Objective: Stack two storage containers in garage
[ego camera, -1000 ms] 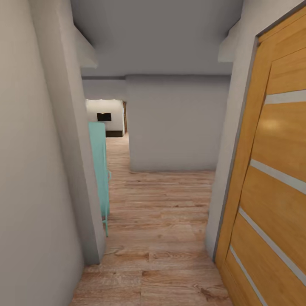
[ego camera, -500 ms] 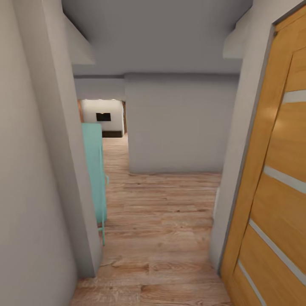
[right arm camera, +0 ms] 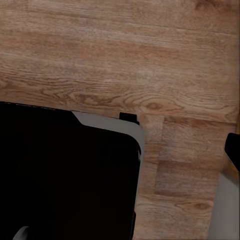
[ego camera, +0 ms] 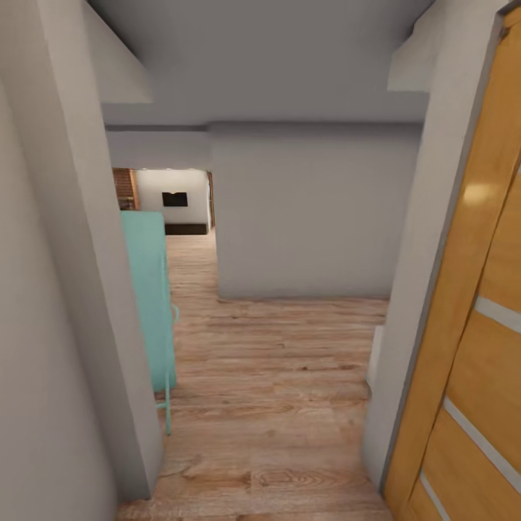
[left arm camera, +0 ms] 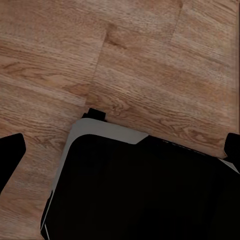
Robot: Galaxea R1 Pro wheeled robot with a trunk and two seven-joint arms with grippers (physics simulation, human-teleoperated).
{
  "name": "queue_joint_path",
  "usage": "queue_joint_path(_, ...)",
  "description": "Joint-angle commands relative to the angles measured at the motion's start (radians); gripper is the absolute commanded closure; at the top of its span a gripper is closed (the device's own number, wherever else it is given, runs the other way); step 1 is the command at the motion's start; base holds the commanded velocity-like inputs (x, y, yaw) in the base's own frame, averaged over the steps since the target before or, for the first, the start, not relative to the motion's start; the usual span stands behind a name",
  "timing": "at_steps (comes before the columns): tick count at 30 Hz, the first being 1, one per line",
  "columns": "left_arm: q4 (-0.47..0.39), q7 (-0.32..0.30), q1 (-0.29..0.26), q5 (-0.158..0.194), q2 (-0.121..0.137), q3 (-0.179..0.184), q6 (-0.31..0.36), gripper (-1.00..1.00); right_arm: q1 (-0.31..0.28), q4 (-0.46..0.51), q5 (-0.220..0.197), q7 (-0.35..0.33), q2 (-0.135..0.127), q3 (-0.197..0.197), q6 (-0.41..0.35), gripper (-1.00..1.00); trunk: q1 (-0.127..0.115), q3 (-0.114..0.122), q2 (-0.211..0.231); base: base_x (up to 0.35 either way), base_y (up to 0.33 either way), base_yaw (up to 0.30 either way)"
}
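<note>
At the left of the head view stands a pale grey wall [ego camera: 51,304], and its corner hides part of a tall, flat turquoise board [ego camera: 148,297], which stands on the wood-plank floor [ego camera: 275,391]. Behind the board a passage runs on to a far room, where a strip of red brick [ego camera: 124,188] shows beside a white wall with a small dark rectangle [ego camera: 175,199] on it. Across the middle of the view stands another grey wall [ego camera: 311,217], and the plank floor goes up to its foot. At the right, a grey door jamb [ego camera: 412,289] stands next to an orange-brown wooden door [ego camera: 477,325] with pale horizontal stripes. I cannot see the two storage containers in any of the pictures. Each wrist view looks down on the same plank floor and on a black body with a grey rim [left arm camera: 107,132] [right arm camera: 132,130], which covers the lower part of the picture. Small black shapes lie at the edges of both wrist views, but I cannot tell from them if the left or the right gripper is open or closed.
</note>
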State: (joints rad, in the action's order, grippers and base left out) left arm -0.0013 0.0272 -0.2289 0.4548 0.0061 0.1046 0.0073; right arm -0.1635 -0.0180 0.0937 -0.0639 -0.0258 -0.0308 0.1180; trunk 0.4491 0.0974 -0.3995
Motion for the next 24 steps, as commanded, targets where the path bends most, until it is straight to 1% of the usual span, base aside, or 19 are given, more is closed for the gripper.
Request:
queue_joint_path(1,0.0,0.004,0.0,0.008,-0.001,0.008,0.0,-1.0,-0.001,-0.002,0.009,-0.001,0.0,-0.004,0.005,-1.0,0.001,0.0,-0.001,0.324,-0.001,0.0)
queue_joint_path(24,0.0,0.01,0.0,0.008,0.0,0.007,-0.01,-1.0,-0.001,-0.002,0.008,-0.001,0.0,-0.002,0.004,-1.0,0.001,0.0,-0.001,0.324,0.0,0.0)
